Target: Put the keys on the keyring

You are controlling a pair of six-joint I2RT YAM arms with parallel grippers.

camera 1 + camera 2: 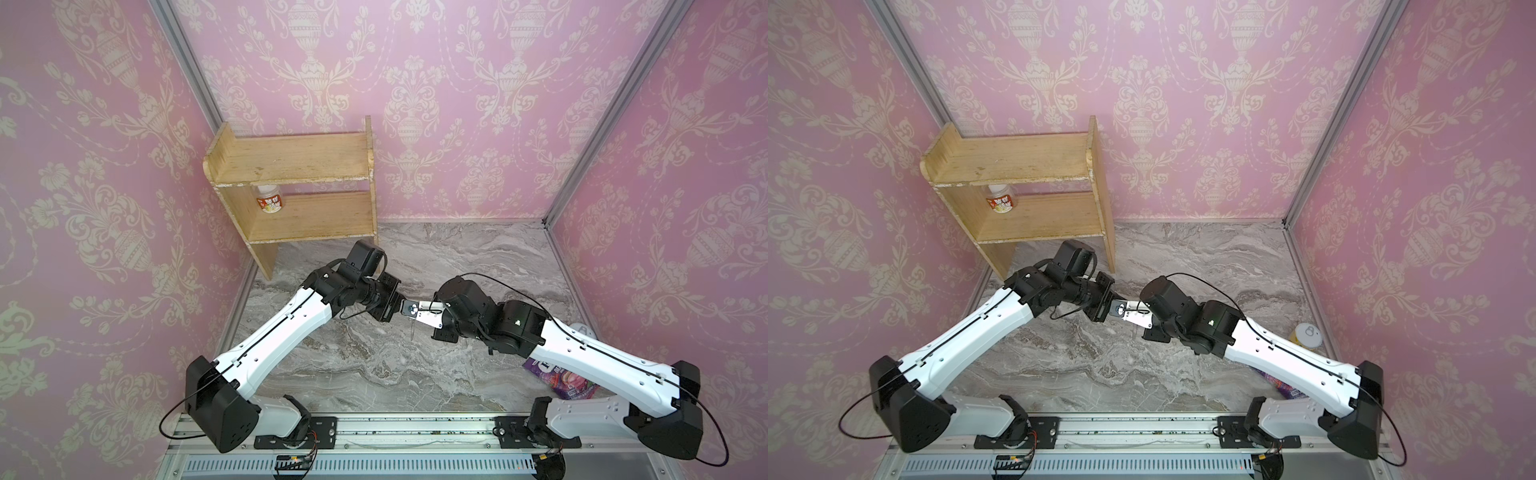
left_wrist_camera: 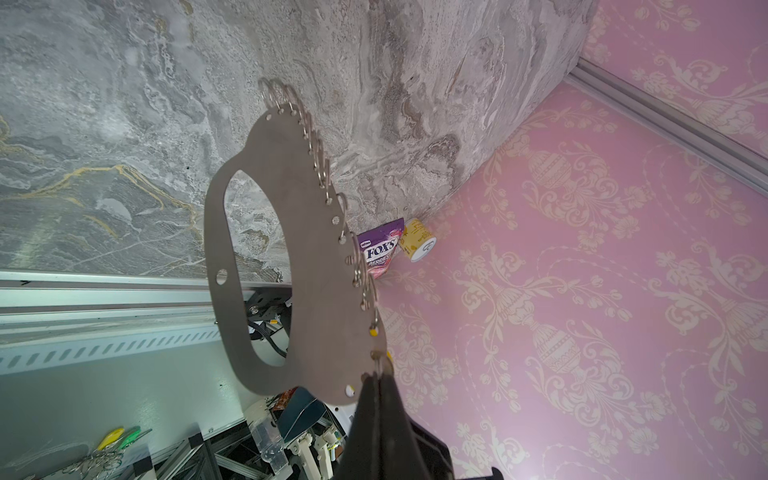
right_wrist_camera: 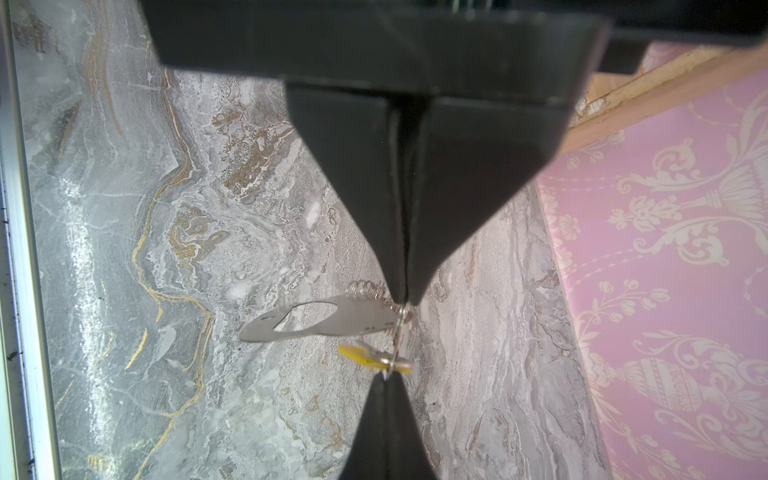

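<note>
While both arms hold their load in the air just in front of the two-tier pale wooden shelf (image 1: 299, 162), out from its right upright and above the grey marble worktop (image 1: 478, 257), the step in hand looks like working the key onto one ring. The keyring (image 2: 324, 266), a flat grey metal plate with an oval cut-out and a row of small silver rings along one edge, hangs between the two hands. The left hand (image 2: 379, 380) is clenched on a ring at the end of that row. The right hand (image 3: 402, 300) is clenched too, its tips just off the plate's ringed edge; exactly what they pinch there I cannot tell. The keys (image 3: 365, 358), a thin silver key on a yellow rectangular plastic tag, sit clear of the plate's face at the right hand's tips, seemingly touching that ring; whether they are fully threaded is unclear. To do this well, I judge, both pinches should hold firm while one hand turns the ring slowly, feeding the key round the coil. Pulling the hands apart risks springing the ring or dropping the tag.
</note>
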